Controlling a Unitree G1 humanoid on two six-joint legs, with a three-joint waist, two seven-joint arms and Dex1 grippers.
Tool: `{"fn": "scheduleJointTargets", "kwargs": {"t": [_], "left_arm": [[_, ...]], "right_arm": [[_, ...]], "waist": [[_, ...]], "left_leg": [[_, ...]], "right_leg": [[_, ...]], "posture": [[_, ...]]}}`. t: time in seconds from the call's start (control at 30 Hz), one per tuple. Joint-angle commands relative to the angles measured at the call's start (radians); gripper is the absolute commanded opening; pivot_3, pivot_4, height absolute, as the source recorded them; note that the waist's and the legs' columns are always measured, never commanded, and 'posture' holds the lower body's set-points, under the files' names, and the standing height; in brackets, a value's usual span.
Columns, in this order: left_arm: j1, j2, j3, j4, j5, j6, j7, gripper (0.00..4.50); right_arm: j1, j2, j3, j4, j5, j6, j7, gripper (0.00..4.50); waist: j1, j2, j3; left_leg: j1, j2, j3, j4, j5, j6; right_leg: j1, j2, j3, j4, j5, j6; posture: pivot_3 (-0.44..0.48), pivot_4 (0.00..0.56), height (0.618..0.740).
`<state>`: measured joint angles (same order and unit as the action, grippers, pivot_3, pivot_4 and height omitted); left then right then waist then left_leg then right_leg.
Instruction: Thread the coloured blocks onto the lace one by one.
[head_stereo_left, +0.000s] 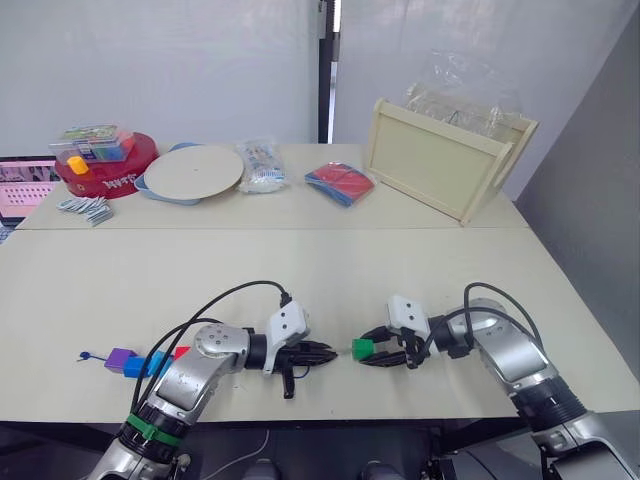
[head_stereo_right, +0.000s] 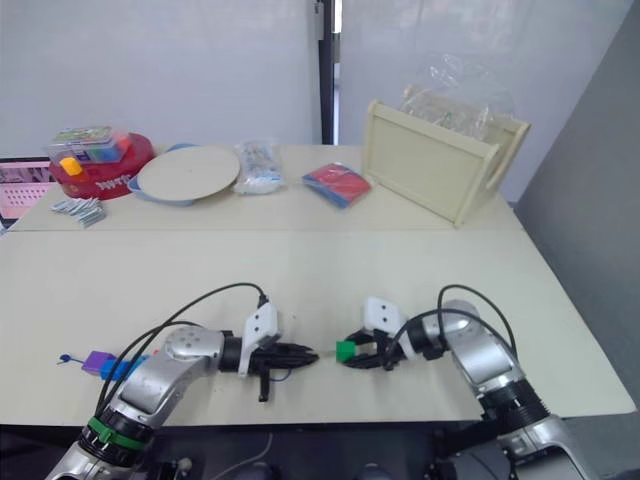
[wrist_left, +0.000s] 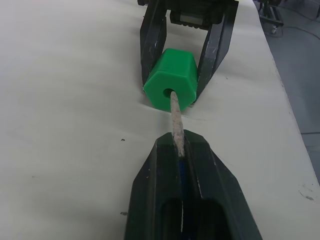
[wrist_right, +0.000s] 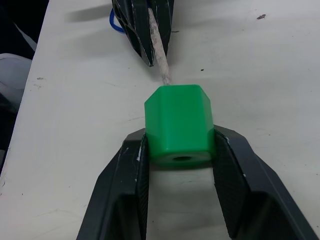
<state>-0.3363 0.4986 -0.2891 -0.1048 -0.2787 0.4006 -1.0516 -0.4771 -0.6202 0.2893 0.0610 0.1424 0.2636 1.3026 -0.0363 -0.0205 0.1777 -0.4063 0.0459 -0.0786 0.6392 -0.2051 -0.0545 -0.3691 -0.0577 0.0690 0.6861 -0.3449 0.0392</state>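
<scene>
While both arms meet low over the near middle of the cream table (head_stereo_left: 320, 280), you have the right gripper (wrist_right: 180, 145) clamped on the green block (wrist_right: 179, 125), one black finger on each side, the block held just above the tabletop. Your left gripper (wrist_left: 179, 145) has its fingers pressed together on the lace (wrist_left: 176, 117), with the pale stiff tip sticking out past the fingertips and entering the hole in the face of the green block that looks toward it. From the right wrist view, the hole on the block's opposite face shows no tip coming through. A loop of the dark blue cord shows behind the left fingers in that same view. To the left, near the table's near edge, the purple block (head_stereo_left: 120, 358) and a blue block (head_stereo_left: 134, 367) sit side by side, with a red block (head_stereo_left: 181, 352) just to their right, partly hidden by the left arm; whether the cord passes through them you cannot tell. A short blue end (head_stereo_left: 88, 356) lies just left of the purple one. Along the far side stand a red tub (head_stereo_left: 105, 170), a round pale plate (head_stereo_left: 193, 170) and a wooden tray (head_stereo_left: 440, 160) tipped on its edge.
</scene>
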Motion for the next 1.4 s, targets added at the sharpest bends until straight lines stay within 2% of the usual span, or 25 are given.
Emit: {"fn": "scheduleJointTargets", "kwargs": {"t": [0.03, 0.33, 0.67, 0.83, 1.17, 1.4], "left_arm": [[0.007, -0.004, 0.008, -0.03, -0.015, -0.028, -0.012, 0.0], [-0.038, -0.059, -0.039, 0.009, 0.002, -0.044, -0.026, 0.0], [-0.145, -0.149, -0.139, 0.172, 0.091, -0.148, -0.08, 0.0], [-0.166, -0.136, -0.133, 0.176, 0.138, -0.146, -0.077, 0.0], [-0.134, 0.019, -0.048, 0.01, 0.113, 0.017, -0.072, 3.26], [-0.066, 0.097, 0.009, -0.081, 0.079, 0.068, -0.061, 3.3]], "right_arm": [[0.013, -0.014, -0.013, -0.029, 0.015, 0.007, -0.003, 1.26], [0.013, -0.004, -0.006, -0.059, 0.022, 0.034, -0.011, 1.26], [0.022, 0.01, 0.003, -0.081, 0.022, 0.056, -0.041, 1.26], [0.03, 0.006, 0.007, -0.091, 0.015, 0.062, -0.059, 1.26], [0.059, -0.011, 0.007, -0.09, 0.003, 0.064, -0.104, 1.26], [0.066, -0.016, 0.007, -0.095, 0.005, 0.07, -0.121, 1.26]], "waist": [[0.0, 0.0, 0.0], [0.002, 0.0, 0.0], [0.003, 0.0, 0.0], [0.009, 0.0, 0.0], [-0.005, 0.0, 0.0], [-0.004, 0.0, 0.0]], "left_leg": [[0.0, 0.0, 0.0, 0.0, 0.0, 0.0], [0.0, 0.0, 0.0, 0.0, 0.0, 0.0], [0.0, 0.0, 0.0, 0.0, 0.0, 0.0], [0.0, -0.001, 0.0, 0.001, 0.0, 0.0], [0.001, 0.0, 0.0, 0.001, 0.0, 0.0], [0.001, 0.0, 0.0, 0.001, 0.0, 0.0]], "right_leg": [[0.0, 0.0, 0.0, 0.0, 0.0, 0.0], [0.0, 0.0, 0.0, 0.0, 0.0, 0.0], [0.0, 0.0, 0.0, 0.0, 0.0, 0.0], [0.001, 0.0, 0.0, 0.0, 0.0, 0.001], [0.001, 0.0, 0.0, 0.0, 0.0, 0.001], [0.001, 0.0, 0.0, 0.0, 0.0, 0.001]], "posture": [[0.0, 0.15, 0.74], [0.0, 0.15, 0.74], [0.0, 0.15, 0.74], [0.0, 0.15, 0.74], [0.0, 0.15, 0.74], [0.0, 0.15, 0.74]]}}
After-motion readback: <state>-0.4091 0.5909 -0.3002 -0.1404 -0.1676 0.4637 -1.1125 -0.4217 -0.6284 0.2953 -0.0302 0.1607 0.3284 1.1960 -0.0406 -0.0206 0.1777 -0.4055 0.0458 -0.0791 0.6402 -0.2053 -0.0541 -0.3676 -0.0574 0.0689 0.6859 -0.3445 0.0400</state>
